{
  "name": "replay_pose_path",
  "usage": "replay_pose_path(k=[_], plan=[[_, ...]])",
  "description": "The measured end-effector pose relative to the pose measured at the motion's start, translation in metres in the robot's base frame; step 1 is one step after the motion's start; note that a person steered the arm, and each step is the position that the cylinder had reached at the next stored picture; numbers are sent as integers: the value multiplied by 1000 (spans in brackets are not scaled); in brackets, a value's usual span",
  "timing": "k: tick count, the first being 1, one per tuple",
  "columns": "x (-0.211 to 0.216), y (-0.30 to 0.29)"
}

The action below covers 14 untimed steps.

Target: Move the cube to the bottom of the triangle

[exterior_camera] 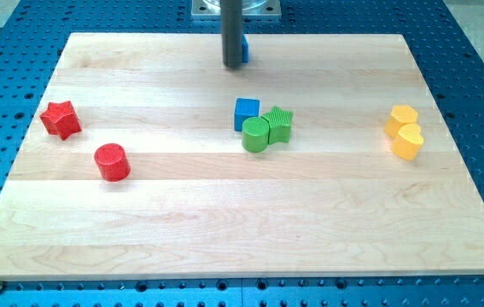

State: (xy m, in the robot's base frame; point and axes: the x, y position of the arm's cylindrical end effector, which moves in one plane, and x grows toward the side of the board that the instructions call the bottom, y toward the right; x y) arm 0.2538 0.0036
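The blue cube (246, 113) sits near the middle of the wooden board (224, 222). It touches a green cylinder (256, 135) at its lower right. My tip (233, 65) rests near the board's top edge, well above the cube. A small blue block (246, 49) shows just right of the rod. It is mostly hidden behind the rod, so I cannot make out its shape.
A green star (280, 124) touches the green cylinder and sits right of the cube. A red star (61, 119) and a red cylinder (112, 162) lie at the left. Two yellow blocks (402, 119) (408, 142) touch each other at the right.
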Motion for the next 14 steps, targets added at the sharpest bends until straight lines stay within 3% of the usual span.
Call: replay_pose_path(k=[2,3,4,5,6,7,8,9,10,11,12,14], plan=[[39,17],[80,74],[128,20],[183,26],[195,6],[233,-21],[210,-39],[161,-11],[159,-4],[206,-15],[188,-50],[92,23]])
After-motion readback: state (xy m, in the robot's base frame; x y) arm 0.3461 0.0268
